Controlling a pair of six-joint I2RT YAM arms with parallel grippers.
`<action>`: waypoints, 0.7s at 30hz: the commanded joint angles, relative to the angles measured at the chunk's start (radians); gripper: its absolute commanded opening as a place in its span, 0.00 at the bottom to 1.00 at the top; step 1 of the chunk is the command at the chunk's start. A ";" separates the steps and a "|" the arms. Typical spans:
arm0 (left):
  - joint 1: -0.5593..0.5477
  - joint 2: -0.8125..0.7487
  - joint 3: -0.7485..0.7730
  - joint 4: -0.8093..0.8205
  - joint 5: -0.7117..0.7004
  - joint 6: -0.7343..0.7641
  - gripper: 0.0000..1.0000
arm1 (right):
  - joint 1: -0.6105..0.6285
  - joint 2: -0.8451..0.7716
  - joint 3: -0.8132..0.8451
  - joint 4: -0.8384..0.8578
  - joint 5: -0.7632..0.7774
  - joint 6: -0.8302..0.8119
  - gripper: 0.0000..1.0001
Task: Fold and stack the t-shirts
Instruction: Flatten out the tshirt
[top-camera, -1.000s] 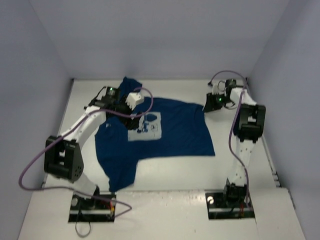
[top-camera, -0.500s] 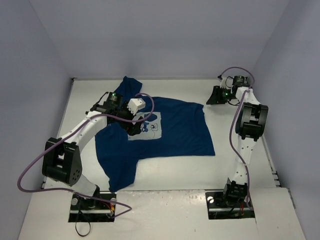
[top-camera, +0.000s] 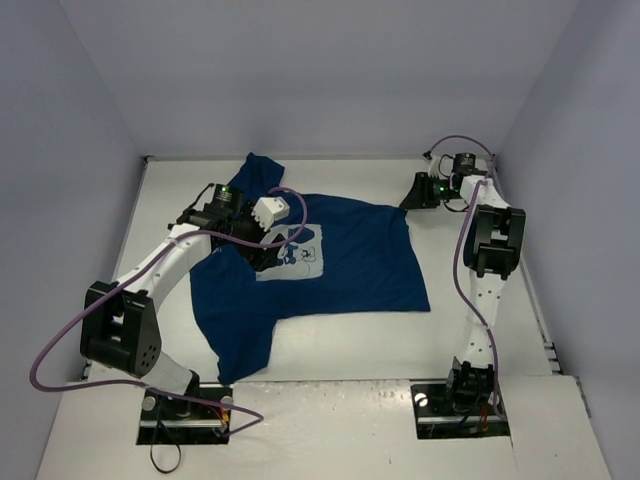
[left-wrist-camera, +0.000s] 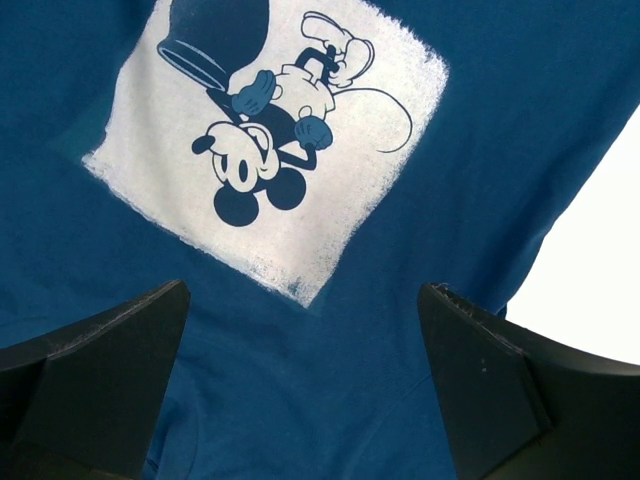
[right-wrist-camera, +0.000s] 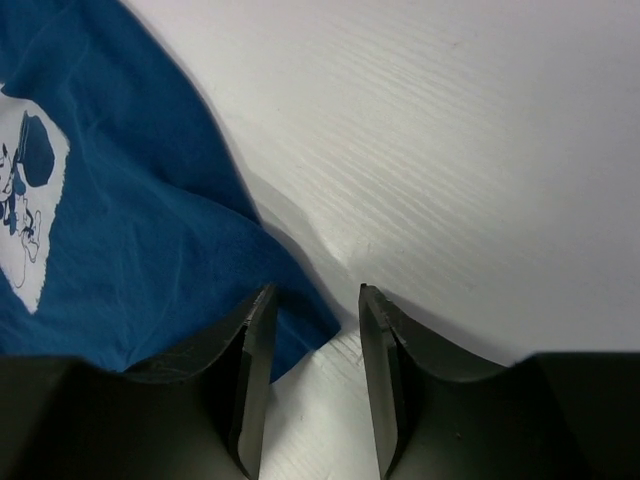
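A navy t-shirt (top-camera: 350, 270) lies spread face up on the white table (top-camera: 350, 345), its pale square mouse print (top-camera: 296, 253) showing. My left gripper (top-camera: 264, 252) hovers just over the print's near-left side. In the left wrist view its jaws (left-wrist-camera: 305, 290) stand wide open above the blue cloth (left-wrist-camera: 500, 120), just below a corner of the print (left-wrist-camera: 270, 150). My right gripper (top-camera: 414, 194) sits at the shirt's far right corner. Its jaws (right-wrist-camera: 317, 295) are a little apart, and the tip of the shirt corner (right-wrist-camera: 300, 335) lies loose between them on the table (right-wrist-camera: 480, 150).
Pale blue walls (top-camera: 80, 150) close in the left, back and right sides of the table. A purple cable (top-camera: 60, 340) loops out beside the left arm. The right arm's upright links (top-camera: 488, 250) stand near the table's right edge (top-camera: 545, 330).
My right gripper moved off the shirt corner toward the back right, then shifted left again. The left gripper slid a little toward the near side. The shirt has not moved.
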 joint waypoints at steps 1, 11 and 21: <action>0.008 -0.052 0.026 0.009 -0.002 0.025 0.96 | 0.009 0.014 -0.025 -0.022 0.000 0.000 0.34; 0.017 -0.048 0.027 0.001 -0.015 0.046 0.96 | 0.001 0.008 -0.029 -0.028 -0.015 0.003 0.30; 0.019 -0.042 0.022 -0.003 -0.006 0.048 0.96 | -0.027 0.006 -0.050 -0.033 -0.070 0.027 0.35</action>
